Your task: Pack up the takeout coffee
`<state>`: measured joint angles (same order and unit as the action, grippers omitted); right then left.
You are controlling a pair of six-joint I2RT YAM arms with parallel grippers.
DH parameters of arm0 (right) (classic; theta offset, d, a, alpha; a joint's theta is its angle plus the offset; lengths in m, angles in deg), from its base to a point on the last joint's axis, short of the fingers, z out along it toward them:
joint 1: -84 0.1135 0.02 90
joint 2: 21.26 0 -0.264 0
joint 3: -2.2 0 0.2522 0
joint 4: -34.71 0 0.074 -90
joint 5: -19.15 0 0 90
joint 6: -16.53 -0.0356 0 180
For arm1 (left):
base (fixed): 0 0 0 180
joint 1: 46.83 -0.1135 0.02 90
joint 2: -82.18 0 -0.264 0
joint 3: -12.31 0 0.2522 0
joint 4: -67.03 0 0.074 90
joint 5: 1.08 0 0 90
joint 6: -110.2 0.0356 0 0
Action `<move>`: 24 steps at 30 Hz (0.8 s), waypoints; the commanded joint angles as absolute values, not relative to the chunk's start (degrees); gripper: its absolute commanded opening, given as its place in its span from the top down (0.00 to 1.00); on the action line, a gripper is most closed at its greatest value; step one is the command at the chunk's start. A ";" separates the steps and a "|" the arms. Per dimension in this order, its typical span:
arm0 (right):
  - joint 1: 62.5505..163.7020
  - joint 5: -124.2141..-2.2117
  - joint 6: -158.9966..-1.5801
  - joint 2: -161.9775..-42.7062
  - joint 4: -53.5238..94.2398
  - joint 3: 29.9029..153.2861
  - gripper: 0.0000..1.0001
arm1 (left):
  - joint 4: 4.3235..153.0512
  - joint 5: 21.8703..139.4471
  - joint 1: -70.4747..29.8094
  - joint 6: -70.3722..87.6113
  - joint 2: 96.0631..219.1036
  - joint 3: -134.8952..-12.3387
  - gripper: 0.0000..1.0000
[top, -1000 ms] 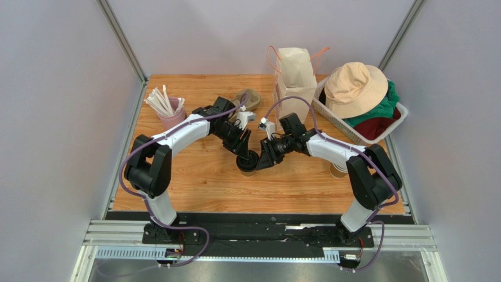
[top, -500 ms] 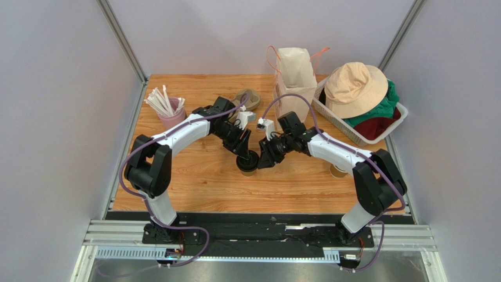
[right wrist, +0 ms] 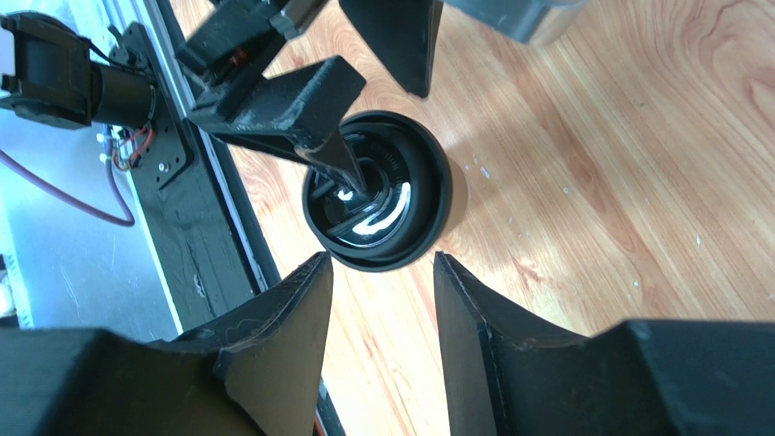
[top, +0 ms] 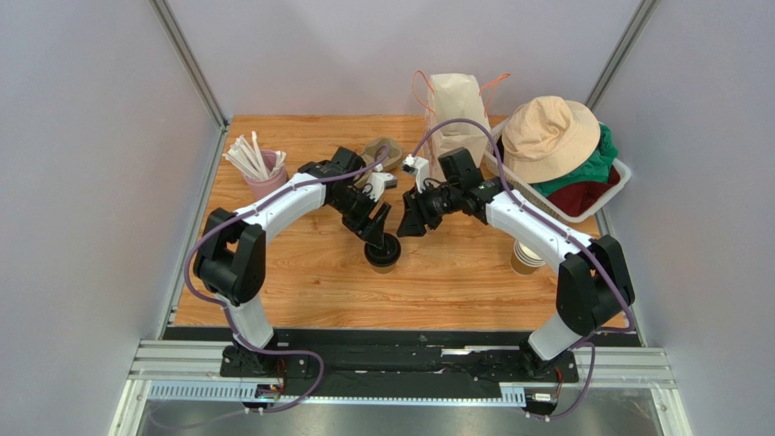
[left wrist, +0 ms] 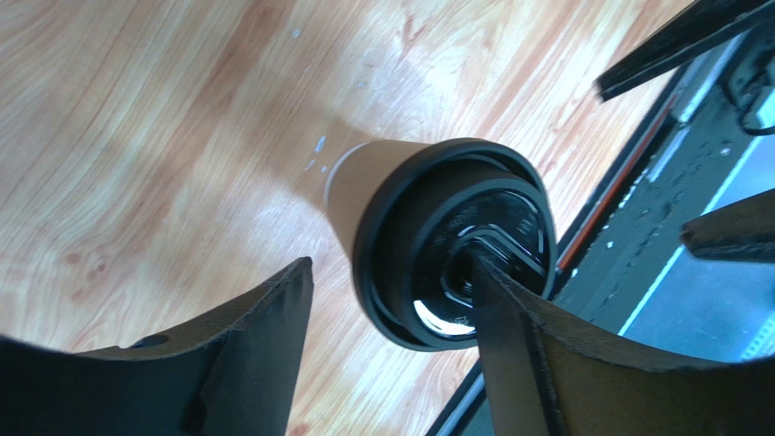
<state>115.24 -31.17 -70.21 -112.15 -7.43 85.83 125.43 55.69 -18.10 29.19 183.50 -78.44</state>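
The takeout coffee (top: 382,253), a kraft cup with a black lid, stands on the wooden table near the middle. My left gripper (top: 375,223) is open just above it. In the left wrist view the cup (left wrist: 364,186) leans away, and one fingertip (left wrist: 482,272) rests on the lid's centre while the other finger (left wrist: 264,336) hangs beside the cup. My right gripper (top: 409,222) is open and empty, to the right of the cup and apart from it. In the right wrist view the lid (right wrist: 377,191) lies just beyond my open gripper (right wrist: 380,272).
A paper bag (top: 455,113) stands at the back. To its right is a white basket (top: 620,177) with a beige hat and clothes. A lidless brown cup stack (top: 526,258) sits at the right, a pink cup of stirrers (top: 259,174) at the left.
My right gripper has drawn back from the cup, up and toward the bag. The left gripper has stayed over the lid. The cup has not moved.
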 commanded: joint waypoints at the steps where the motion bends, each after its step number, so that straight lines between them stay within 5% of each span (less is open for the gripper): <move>1: 114.94 -29.72 -65.83 -109.69 -10.42 88.47 0.51 | 128.87 58.78 -18.18 34.08 184.13 -81.07 0.25; 16: 113.18 -35.42 -54.93 -97.38 -16.84 96.46 0.49 | 133.35 56.49 -19.15 34.00 179.56 -91.00 0.18; 24: 113.09 -38.52 -50.10 -95.09 -22.02 100.34 0.49 | 131.68 57.37 -19.85 34.43 174.47 -86.27 0.18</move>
<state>113.34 -37.34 -53.88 -97.07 -18.97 98.96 132.54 57.52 -19.28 32.43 178.60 -88.67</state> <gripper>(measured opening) 0.513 0.816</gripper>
